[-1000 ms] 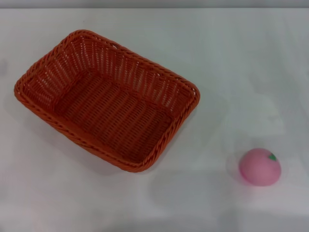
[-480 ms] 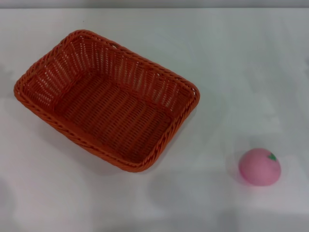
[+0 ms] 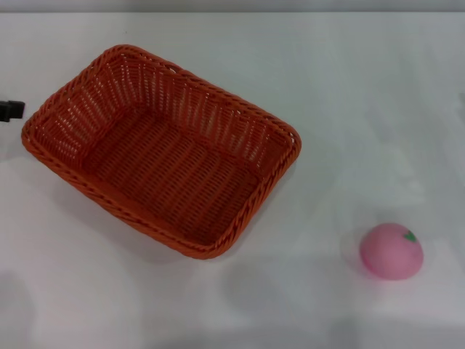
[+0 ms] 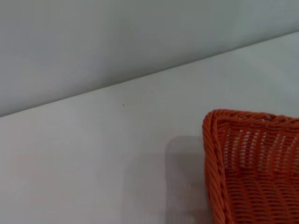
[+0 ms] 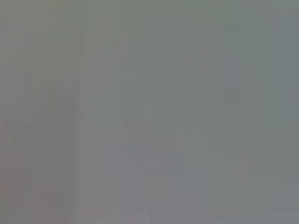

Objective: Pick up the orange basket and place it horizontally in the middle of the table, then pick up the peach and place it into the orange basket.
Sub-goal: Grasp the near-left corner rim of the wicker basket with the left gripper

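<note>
The orange basket (image 3: 161, 149) lies empty on the white table (image 3: 349, 109), left of centre and turned at a slant. One of its corners (image 4: 247, 158) shows in the left wrist view. The pink peach (image 3: 391, 251) with its green leaf rests at the front right, well apart from the basket. A dark tip of my left gripper (image 3: 10, 110) pokes in at the left edge, just beside the basket's left corner; too little of it shows to read its state. My right gripper is out of view; the right wrist view is a blank grey.
The table's far edge (image 3: 232, 11) runs along the top of the head view, with a grey wall (image 4: 117, 42) behind it. Bare tabletop lies between the basket and the peach.
The dark tip of my left gripper has come into the head view at the left edge beside the basket. The basket and the peach have not moved.
</note>
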